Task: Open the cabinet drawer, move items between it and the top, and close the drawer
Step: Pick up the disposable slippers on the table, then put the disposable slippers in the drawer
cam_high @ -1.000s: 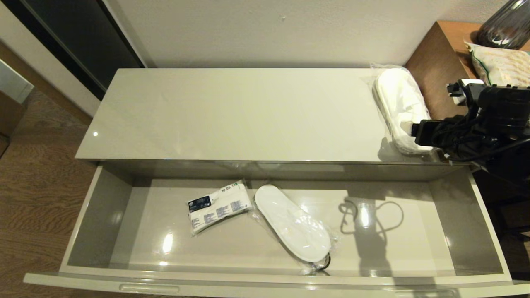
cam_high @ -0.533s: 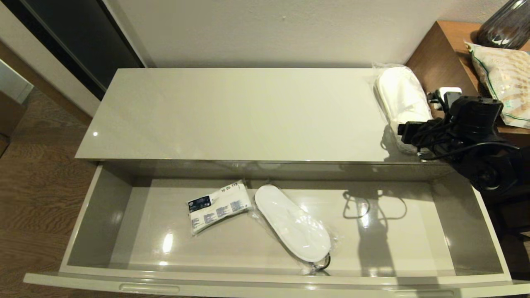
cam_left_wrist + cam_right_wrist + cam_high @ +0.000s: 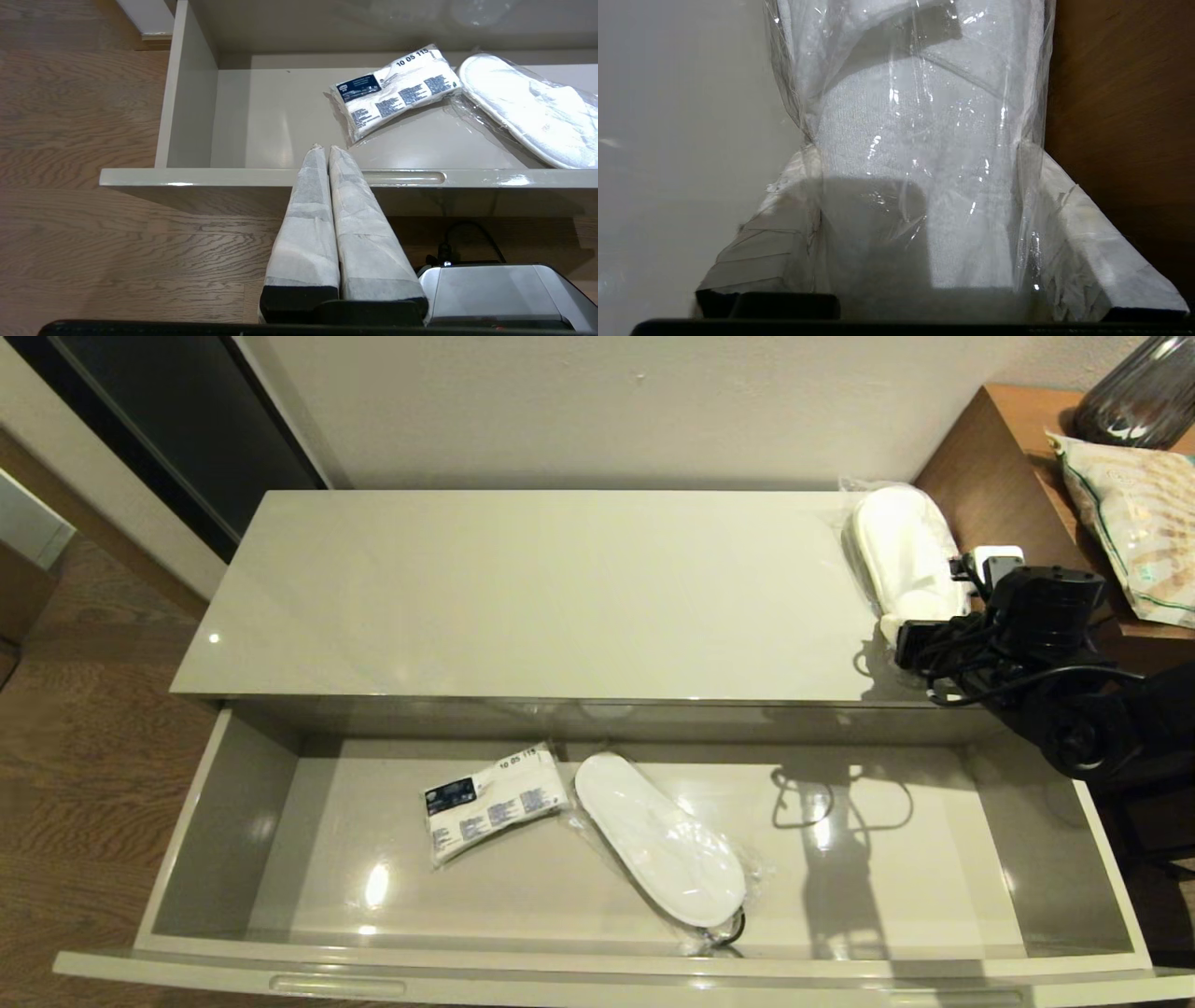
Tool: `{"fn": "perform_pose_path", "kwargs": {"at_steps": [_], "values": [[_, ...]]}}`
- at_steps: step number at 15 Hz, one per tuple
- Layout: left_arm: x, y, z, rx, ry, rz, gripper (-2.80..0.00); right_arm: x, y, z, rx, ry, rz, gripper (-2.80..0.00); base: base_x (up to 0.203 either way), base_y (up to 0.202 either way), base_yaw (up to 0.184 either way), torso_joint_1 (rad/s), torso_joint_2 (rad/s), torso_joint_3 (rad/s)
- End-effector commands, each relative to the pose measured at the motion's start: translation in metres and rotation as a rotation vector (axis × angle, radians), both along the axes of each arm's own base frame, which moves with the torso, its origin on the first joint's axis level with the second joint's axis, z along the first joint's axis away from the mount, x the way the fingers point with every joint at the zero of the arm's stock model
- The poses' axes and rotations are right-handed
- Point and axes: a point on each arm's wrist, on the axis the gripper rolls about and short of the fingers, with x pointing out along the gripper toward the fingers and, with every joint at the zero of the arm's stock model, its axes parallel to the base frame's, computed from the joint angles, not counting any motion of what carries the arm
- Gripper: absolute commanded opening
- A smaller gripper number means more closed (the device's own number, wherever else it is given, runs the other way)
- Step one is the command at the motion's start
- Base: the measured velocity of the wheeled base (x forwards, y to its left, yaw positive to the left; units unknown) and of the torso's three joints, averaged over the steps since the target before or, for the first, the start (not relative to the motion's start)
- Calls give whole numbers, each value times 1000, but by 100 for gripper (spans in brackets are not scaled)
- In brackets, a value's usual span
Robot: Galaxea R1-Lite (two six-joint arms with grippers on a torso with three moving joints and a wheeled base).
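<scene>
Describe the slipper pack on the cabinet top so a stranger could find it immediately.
On the long cream top, look to its far right end beside the wooden desk. The wrapped slippers there sit between the right end effector fingers, unlike the drawer's pair.

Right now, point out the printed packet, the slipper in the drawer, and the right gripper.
printed packet [image 3: 493,800], head view, middle of wrapper.
slipper in the drawer [image 3: 659,840], head view, middle of sole.
right gripper [image 3: 920,224], right wrist view, between fingertips.

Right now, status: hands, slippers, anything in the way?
Right hand straddling wrapped slippers on cabinet top, closing in. Left hand shut, parked before open drawer. Nothing blocking.
</scene>
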Motion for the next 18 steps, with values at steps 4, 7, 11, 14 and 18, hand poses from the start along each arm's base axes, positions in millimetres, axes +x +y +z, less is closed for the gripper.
{"fn": "perform_pose_path", "kwargs": {"at_steps": [4,7,11,14,18], "values": [[0,0,0,1,2,1,-280,-20,-1,26,24,0,-7,-280,0,0,0,0,0,0],[0,0,0,1,2,1,-280,-55,-1,63,69,21,3,-280,0,0,0,0,0,0],[0,0,0,1,2,1,-280,-81,-1,60,119,155,31,-280,0,0,0,0,0,0],[0,0,0,1,2,1,-280,-90,-1,64,119,158,32,-280,0,0,0,0,0,0],[0,0,0,1,2,1,-280,-99,-4,69,123,165,33,-280,0,0,0,0,0,0]]}}
